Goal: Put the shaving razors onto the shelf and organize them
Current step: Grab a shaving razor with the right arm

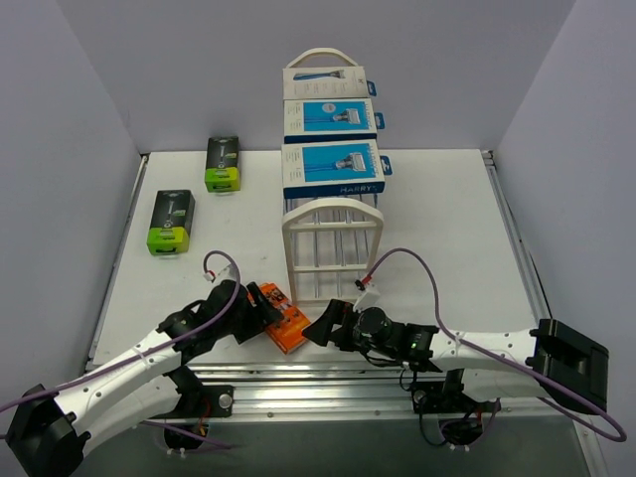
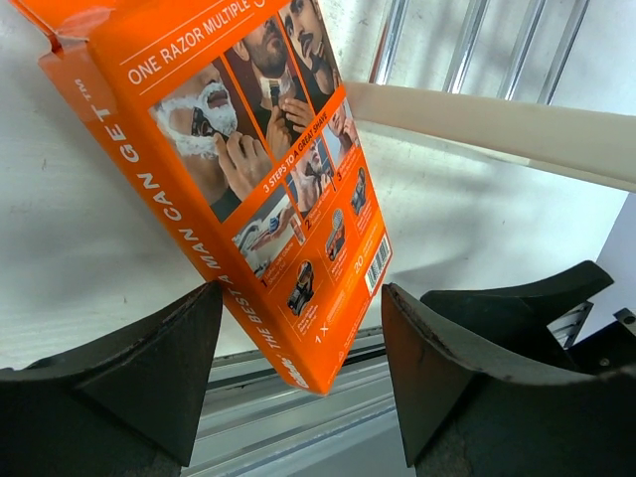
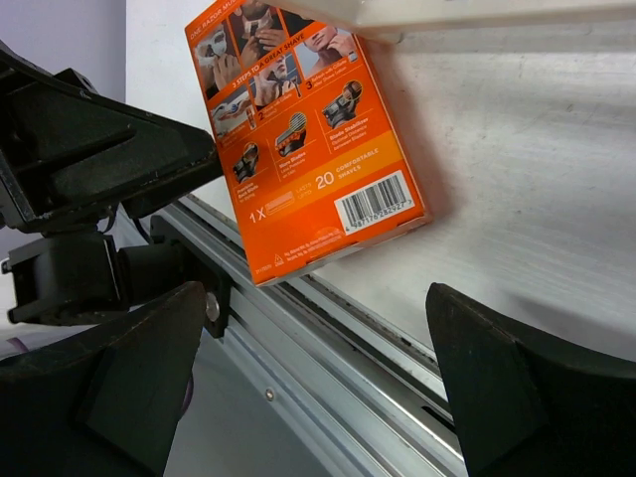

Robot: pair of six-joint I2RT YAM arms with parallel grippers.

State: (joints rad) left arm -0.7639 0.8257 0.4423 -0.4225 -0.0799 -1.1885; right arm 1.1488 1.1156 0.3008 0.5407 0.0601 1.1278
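**Orange razor box at the desk's near edge**

My left fingers [image 1: 254,302] are open by a flat, glossy orange razor box [image 2: 258,149], each with a dark wedge-shaped tip. The box is tilted, and one lower corner hangs over the ribbed metal rail [image 3: 328,338] along the near edge of the desk [image 1: 447,229]. My right fingers [image 1: 320,329] are just beside the box on its other side, spread wide and holding nothing. Beyond both pairs rises the shelf [image 1: 333,206], a cream-white rack of thin bars with arched ends. Three blue-and-white cartons [image 1: 333,167] rest on its tiers. Well off to the left of my left fingers, two black-and-lime boxes [image 1: 170,222] lie apart on the smooth white desk.
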